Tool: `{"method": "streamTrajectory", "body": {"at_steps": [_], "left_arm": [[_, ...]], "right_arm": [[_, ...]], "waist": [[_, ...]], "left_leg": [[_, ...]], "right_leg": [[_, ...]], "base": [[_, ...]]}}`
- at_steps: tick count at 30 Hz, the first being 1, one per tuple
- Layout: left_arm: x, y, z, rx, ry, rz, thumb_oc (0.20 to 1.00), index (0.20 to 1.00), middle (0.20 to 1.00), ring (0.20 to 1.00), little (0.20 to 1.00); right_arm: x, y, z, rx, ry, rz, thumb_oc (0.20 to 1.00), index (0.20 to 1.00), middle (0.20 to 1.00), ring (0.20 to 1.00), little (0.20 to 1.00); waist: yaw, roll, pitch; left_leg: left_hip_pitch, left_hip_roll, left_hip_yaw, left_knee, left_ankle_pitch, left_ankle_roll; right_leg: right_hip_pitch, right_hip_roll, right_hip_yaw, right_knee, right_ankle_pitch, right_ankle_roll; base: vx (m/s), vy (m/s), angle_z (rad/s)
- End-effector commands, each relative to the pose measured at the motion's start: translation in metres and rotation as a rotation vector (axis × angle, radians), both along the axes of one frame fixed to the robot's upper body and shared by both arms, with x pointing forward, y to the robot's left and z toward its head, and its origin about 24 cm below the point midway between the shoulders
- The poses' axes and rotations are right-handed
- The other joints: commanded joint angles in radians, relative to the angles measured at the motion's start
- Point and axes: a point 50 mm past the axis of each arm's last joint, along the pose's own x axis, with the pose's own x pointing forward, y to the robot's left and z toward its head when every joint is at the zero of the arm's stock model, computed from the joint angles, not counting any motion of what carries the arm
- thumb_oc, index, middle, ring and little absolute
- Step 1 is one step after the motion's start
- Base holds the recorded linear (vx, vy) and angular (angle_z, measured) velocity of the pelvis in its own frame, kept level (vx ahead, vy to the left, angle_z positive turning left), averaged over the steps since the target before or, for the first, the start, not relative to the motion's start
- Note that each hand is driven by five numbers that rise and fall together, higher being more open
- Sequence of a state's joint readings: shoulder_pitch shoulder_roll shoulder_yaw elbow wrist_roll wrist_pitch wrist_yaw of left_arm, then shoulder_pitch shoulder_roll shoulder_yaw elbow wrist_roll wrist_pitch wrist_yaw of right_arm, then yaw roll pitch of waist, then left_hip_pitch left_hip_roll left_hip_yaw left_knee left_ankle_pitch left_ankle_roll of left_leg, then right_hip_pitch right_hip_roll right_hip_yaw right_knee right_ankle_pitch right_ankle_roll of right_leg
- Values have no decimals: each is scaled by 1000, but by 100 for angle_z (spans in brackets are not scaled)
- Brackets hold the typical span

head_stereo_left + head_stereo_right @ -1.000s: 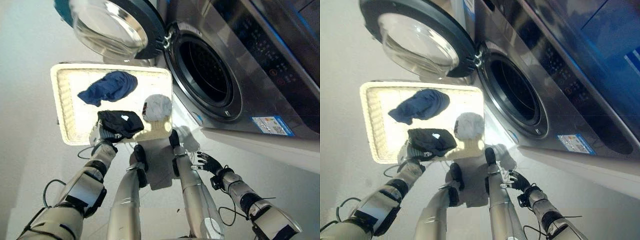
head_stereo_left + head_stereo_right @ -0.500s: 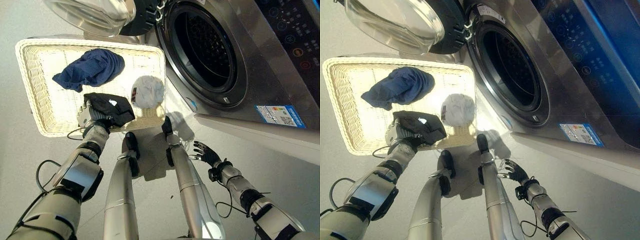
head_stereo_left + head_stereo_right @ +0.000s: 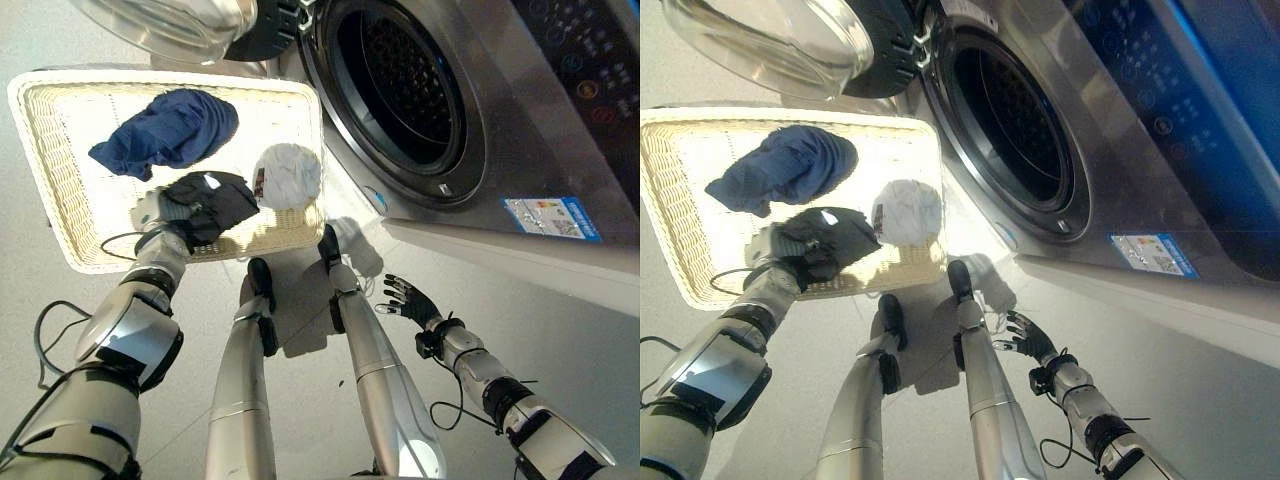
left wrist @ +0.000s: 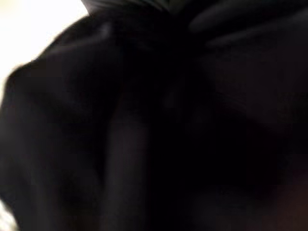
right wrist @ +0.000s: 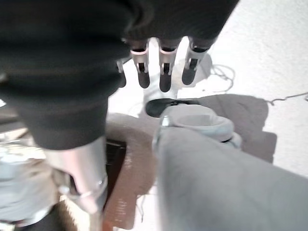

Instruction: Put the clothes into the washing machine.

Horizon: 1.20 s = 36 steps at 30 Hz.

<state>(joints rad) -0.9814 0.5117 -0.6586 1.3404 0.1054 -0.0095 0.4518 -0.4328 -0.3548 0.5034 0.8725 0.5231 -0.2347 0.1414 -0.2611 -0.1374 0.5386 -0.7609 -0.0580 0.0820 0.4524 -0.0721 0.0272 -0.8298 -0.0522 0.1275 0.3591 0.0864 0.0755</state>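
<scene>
My left hand (image 3: 160, 213) sits at the basket (image 3: 60, 200) rim, left of centre, buried in the black garment (image 3: 205, 200); I cannot tell its finger state. The blue garment (image 3: 165, 132) and white garment (image 3: 288, 175) lie beside it. My right hand (image 3: 408, 298), lower right, hangs relaxed-fingered, clear of the drum opening (image 3: 400, 95).

Home laundry corner. Front-loading washing machine (image 3: 520, 110), silver-grey casing, round door (image 3: 190, 20) swung open, perforated steel drum (image 3: 400, 80) visible, touch control panel (image 3: 590, 60) on front. White wicker basket (image 3: 60, 190) on plain pale floor (image 3: 560, 330) just beside machine, holding 3 loose garments: blue, black, white.
</scene>
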Motion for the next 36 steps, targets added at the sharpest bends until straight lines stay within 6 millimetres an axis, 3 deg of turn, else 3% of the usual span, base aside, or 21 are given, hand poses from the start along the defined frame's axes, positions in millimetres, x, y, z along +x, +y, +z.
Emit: {"method": "streamTrajectory", "body": {"at_steps": [1,8,12,18,24,28,36], "left_arm": [[-5,-16,-19,-133,-45,-18,200,200,200,200,200],[-34,19,-41,-297,-122,113,200,200,200,200,200],[-44,16,-48,-368,-152,101,200,200,200,200,200],[-52,-11,-61,-608,-111,-65,200,200,200,200,200],[-61,-65,-57,-1008,5,-445,200,200,200,200,200],[-71,-102,-47,-1224,153,-729,200,200,200,200,200],[-88,-138,-46,-1432,319,-983,200,200,200,200,200]], "right_arm": [[-3,-7,9,-3,-80,-3,1000,1000,1000,1000,1000],[4,-16,29,42,-157,-56,1000,1000,1000,1000,1000],[13,-16,49,59,-211,-53,1000,1000,1000,1000,1000],[18,-4,70,81,-284,-17,1000,1000,1000,1000,1000],[18,22,86,43,-360,107,1000,1000,1000,1000,1000],[12,42,90,-18,-376,258,1000,1000,1000,1000,1000],[0,76,82,-26,-314,466,1000,1000,1000,1000,1000]], "waist": [[42,24,-19],[111,101,-19],[136,133,-30],[176,172,-88],[214,207,-141],[229,214,-167],[237,200,-188]], "left_leg": [[98,-12,-4,47,-62,-74],[292,-5,-64,-68,0,-94],[382,-6,-81,-144,33,-103],[469,4,-90,-271,81,-114],[544,12,-96,-379,122,-119],[574,7,-106,-381,120,-117],[627,7,-107,-394,110,-108]], "right_leg": [[114,53,-74,-47,-29,-24],[308,37,-117,-34,-101,-35],[395,23,-138,-50,-114,-36],[494,9,-183,-127,-117,-29],[600,7,-218,-215,-114,-23],[651,2,-233,-237,-116,-25],[720,6,-236,-273,-109,-22]], "base": [[0,0,0],[-6,-45,20],[13,22,33],[-17,13,26],[-20,-12,20],[20,-20,17],[39,-44,4]]}}
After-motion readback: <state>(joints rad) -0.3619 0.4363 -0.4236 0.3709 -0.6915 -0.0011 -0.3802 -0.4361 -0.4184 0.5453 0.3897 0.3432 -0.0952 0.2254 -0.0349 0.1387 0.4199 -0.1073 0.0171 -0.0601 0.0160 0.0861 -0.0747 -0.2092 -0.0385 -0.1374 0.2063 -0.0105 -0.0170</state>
